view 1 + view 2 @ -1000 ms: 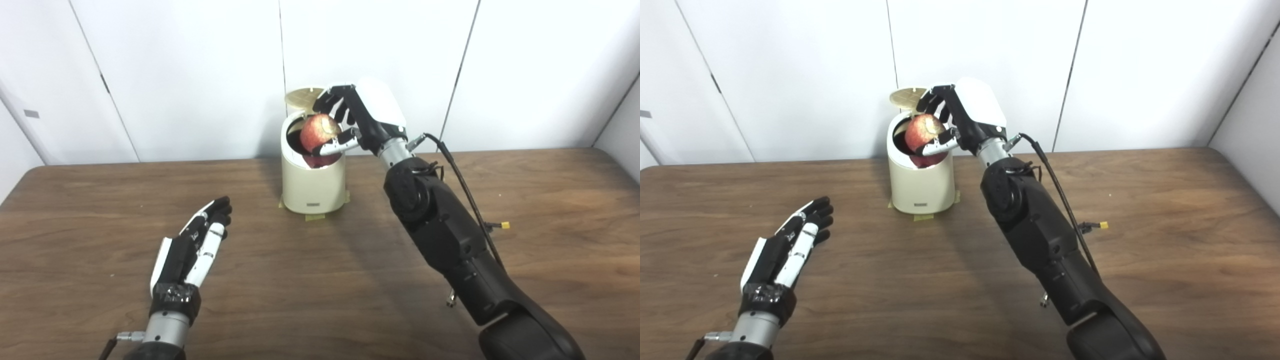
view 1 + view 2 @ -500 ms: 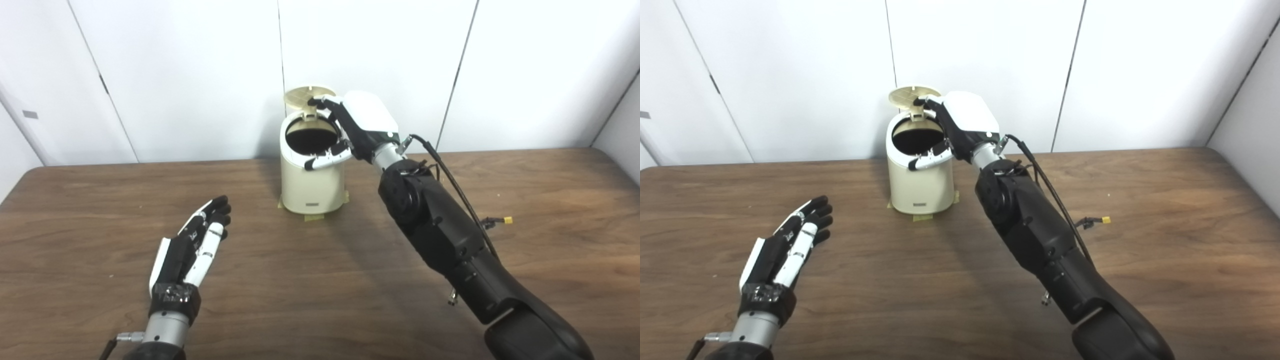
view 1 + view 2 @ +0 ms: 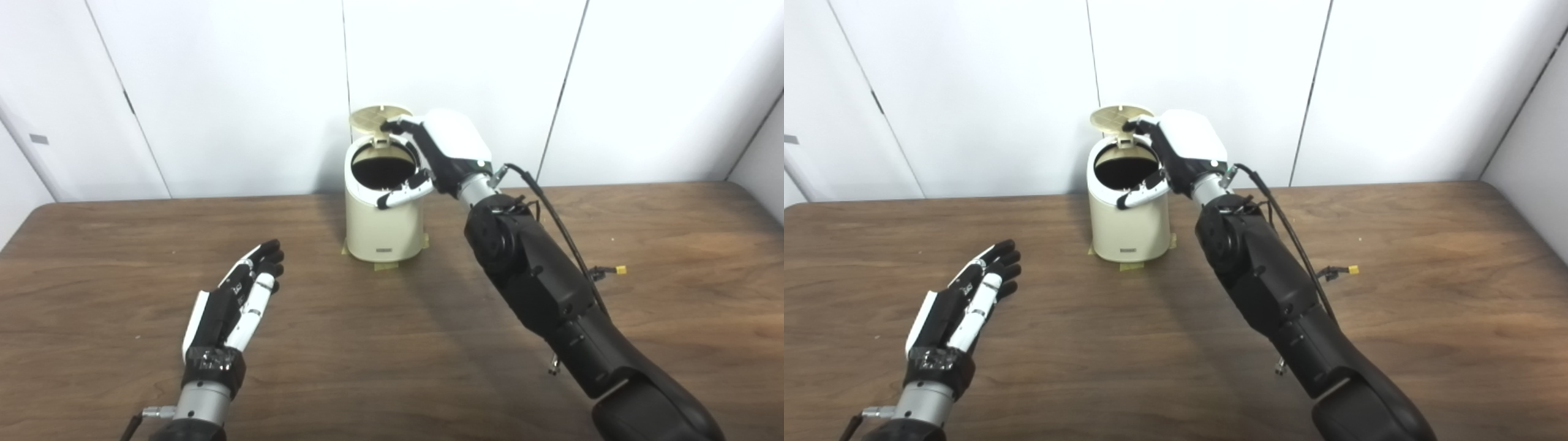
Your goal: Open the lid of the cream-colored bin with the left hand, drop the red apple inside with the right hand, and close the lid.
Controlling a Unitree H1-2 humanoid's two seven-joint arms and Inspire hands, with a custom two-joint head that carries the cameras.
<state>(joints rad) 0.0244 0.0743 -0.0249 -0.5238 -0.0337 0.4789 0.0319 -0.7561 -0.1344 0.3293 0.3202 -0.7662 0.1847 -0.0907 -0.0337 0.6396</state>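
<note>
The cream-colored bin (image 3: 383, 223) stands at the back middle of the table with its round lid (image 3: 375, 118) tipped up behind a dark opening. No apple shows; the inside of the bin is too dark to see into. My right hand (image 3: 438, 153) hovers at the bin's right rim, open and empty, with fingertips near the raised lid and the thumb reaching across the rim's front. My left hand (image 3: 236, 303) hovers over the table at the front left, open with fingers straight, far from the bin.
Strips of yellow tape (image 3: 384, 264) hold the bin's base to the wooden table (image 3: 392, 343). A black cable with a small yellow connector (image 3: 620, 269) hangs from my right arm. White wall panels stand close behind the bin.
The red apple left my right hand and dropped out of sight into the bin. The right hand opened and shifted slightly left, fingers now by the raised lid. The left hand stayed still.
</note>
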